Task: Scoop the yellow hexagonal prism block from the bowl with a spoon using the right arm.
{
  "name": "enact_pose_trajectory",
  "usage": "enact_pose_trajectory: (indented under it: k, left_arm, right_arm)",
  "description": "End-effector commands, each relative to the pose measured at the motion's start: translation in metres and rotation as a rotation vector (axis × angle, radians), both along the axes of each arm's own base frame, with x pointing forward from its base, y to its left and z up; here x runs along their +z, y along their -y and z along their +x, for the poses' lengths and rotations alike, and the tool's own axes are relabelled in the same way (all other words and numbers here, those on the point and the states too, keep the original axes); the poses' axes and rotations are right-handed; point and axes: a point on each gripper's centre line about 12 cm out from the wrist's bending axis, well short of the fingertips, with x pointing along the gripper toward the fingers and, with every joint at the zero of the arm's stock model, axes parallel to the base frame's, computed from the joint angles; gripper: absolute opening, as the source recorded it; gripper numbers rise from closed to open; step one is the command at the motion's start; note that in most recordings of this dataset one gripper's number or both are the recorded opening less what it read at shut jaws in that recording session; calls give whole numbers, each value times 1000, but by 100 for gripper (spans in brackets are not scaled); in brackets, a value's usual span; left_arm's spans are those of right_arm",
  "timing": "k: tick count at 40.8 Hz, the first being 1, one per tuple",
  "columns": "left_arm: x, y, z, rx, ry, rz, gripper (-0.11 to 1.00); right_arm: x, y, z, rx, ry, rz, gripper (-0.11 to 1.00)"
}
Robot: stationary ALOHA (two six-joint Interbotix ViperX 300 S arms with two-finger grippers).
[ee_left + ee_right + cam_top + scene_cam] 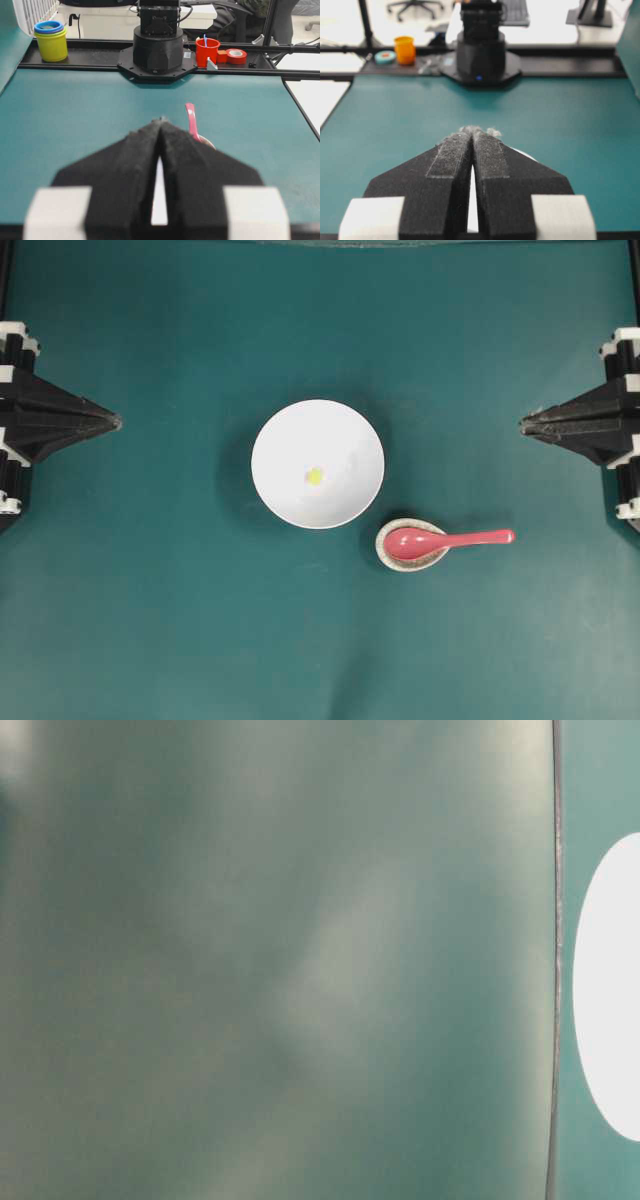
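Nothing was done yet: my right gripper (524, 423) sat pressed together, well clear of the spoon (440, 540). Yellow block (314, 476) lay in the bowl (290, 435); grab and scoop both remained.

A matte teal table covering (150, 620) spreads across the whole work surface, edged at the far side by a black metal rail (65, 59). On that rail stand a stack of yellow and blue plastic cups (50, 40), a red plastic cup (207, 51) and a red tape roll (236, 55). Beyond, a black wheeled office chair (415, 7) stands on a pale, brightly lit floor (380, 25).
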Motion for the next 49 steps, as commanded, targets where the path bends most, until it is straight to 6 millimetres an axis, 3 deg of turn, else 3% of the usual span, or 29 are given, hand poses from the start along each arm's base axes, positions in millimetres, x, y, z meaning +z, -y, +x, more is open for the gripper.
enact_pose_trajectory:
  k: [1,5,16,21,49]
  left_arm:
    - [9,0,3,-2,18,1,-1]
    - [9,0,3,-2,18,1,-1]
    - [8,0,3,-2,15,1,-1]
    - [7,0,3,-2,12,3,-1]
    - [4,0,3,-2,-9,3,-1]
  right_arm:
    - [2,0,3,1,-5,5,-1]
    - [-5,0,6,1,-37,5,5]
    - [-31,-1,18,3,-141,12,43]
    - [-43,-4,24,12,-177,19,53]
    - [-121,-25,24,43,-201,142,54]
